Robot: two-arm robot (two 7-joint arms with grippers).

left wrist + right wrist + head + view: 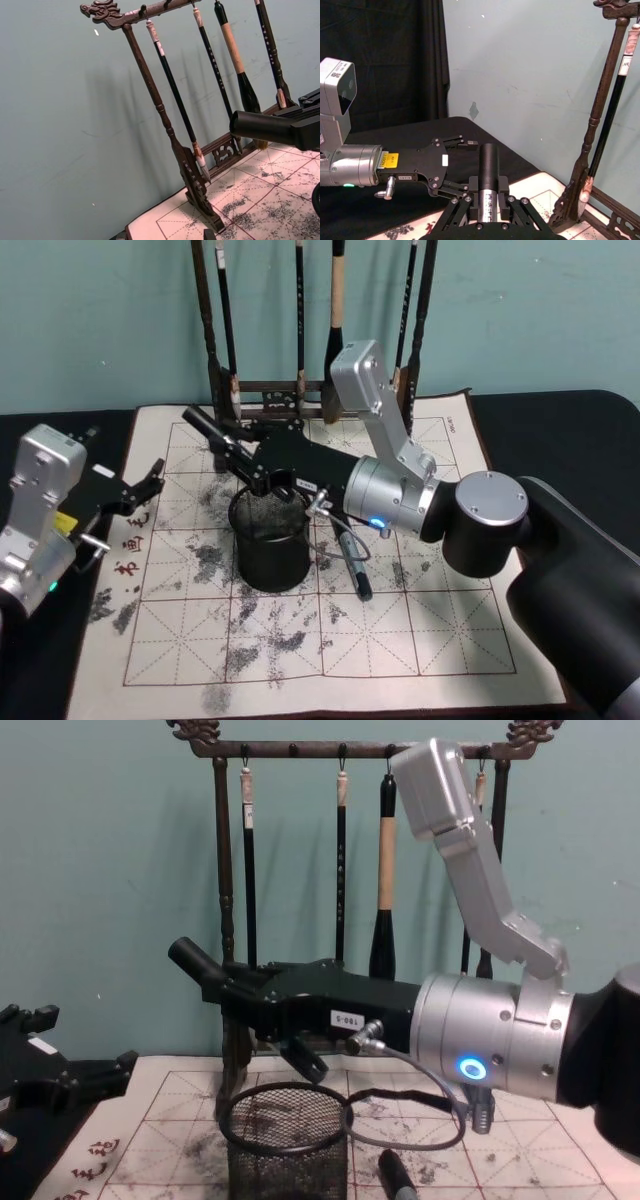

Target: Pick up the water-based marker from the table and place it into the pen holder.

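My right gripper [243, 462] is shut on the water-based marker [207, 427], a black barrel held tilted with its free end up and to the left. It hangs just above the rim of the pen holder [270, 558], a black mesh cup standing on the cream mat [400, 640]. From the chest, the marker [196, 965] sticks out of the gripper [238, 995] over the holder [290, 1160]. In the right wrist view the barrel [489, 167] sits between the fingers. My left gripper [150, 485] rests open at the mat's left edge.
A tall dark wooden brush rack [300, 330] with hanging brushes stands at the back of the mat. Another dark pen [352, 565] lies on the mat just right of the holder. The dark table [560, 430] lies bare to the right.
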